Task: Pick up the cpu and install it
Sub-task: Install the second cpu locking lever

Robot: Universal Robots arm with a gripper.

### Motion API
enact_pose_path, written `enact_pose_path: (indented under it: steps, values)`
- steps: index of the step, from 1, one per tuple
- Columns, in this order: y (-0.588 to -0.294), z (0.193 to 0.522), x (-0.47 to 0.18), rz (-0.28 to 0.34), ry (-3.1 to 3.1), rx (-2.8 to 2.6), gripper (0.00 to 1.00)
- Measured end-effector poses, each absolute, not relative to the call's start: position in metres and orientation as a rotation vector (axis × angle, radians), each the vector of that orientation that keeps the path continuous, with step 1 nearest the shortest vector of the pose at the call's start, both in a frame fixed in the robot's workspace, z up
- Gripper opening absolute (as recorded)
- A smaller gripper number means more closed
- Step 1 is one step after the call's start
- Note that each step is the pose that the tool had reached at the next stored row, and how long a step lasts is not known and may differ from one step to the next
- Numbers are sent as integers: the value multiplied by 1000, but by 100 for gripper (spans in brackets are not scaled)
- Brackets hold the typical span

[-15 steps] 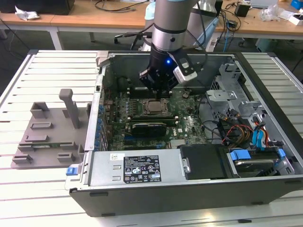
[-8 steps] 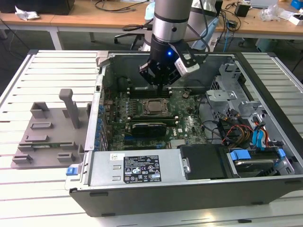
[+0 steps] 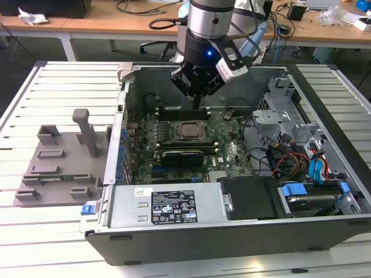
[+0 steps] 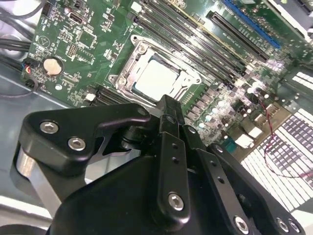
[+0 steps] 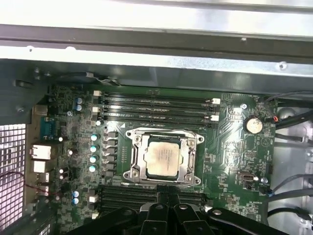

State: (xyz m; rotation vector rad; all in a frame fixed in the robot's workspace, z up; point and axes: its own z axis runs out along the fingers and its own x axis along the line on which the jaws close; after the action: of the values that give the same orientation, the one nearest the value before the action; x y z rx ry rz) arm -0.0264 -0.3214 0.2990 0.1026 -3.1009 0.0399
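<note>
A white-and-black label (image 3: 173,206) lies on the computer case (image 3: 243,231) near its front edge in the exterior view. Its print and symbols cannot be read.

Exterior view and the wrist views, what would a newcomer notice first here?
The open computer case on the slatted table, with the gripper hanging over its green motherboard. Next, the silver cpu sitting inside the metal socket frame mid-board, with nothing touching it.
</note>
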Motion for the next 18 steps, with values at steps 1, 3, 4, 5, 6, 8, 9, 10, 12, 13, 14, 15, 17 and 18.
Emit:
enact_pose_path:
  steps: [1,3,4,5,6,8,9,10,12,13,14,15,17,18]
  values:
    - [-321,303,-26,41,-3101,103,11]
    - [-321,315,-26,45,-3101,103,11]
    - [-321,324,-26,47,-3101,103,11]
    - [-321,327,-26,47,-3101,103,11]
    - [-321,330,-26,47,-3101,103,11]
    - [-321,339,-26,49,-3100,102,11]
    - [-321,342,-26,49,-3100,102,11]
    - [-321,344,-26,50,-3100,102,11]
    - [-321,344,-26,49,-3101,102,11]
    - [-321,344,-26,49,-3101,102,11]
    - [-321,344,-26,50,-3100,102,11]
    - [-321,344,-26,50,-3101,102,11]
    - [-321,344,-26,50,-3100,102,11]
    - [-321,345,-26,50,-3101,102,11]
